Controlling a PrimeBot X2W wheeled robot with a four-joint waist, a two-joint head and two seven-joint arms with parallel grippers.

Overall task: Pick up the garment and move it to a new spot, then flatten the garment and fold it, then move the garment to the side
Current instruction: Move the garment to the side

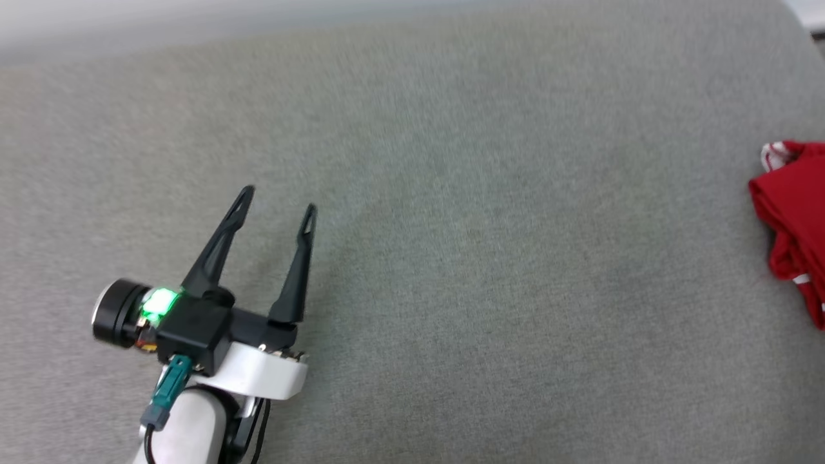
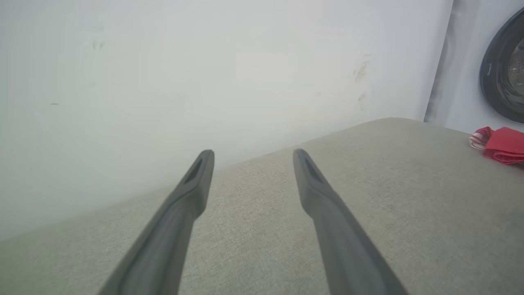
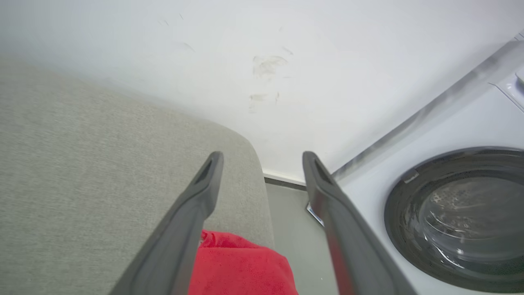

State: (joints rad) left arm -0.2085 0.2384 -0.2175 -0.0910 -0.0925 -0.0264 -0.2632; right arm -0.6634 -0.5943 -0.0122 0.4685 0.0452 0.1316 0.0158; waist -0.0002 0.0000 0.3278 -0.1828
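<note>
Head view gives us the grey cushion (image 1: pixel 451 225) as our landmark: our left gripper (image 1: pixel 279 198) hovers over its near left part, two dark fingers spread apart with nothing between them. The garment (image 1: pixel 796 212), a bunched red heap with a bit of striped trim showing, lies at the cushion's right edge, well apart from that gripper. From the right wrist we see our right gripper (image 3: pixel 263 155) above that same edge, fingers spread wide and pinching nothing, the red cloth on the cushion beneath them. Just past the cushion's right edge stands a white washing machine (image 3: pixel 450 123) with a dark round door; a white wall (image 3: pixel 245 61) rises behind the cushion
</note>
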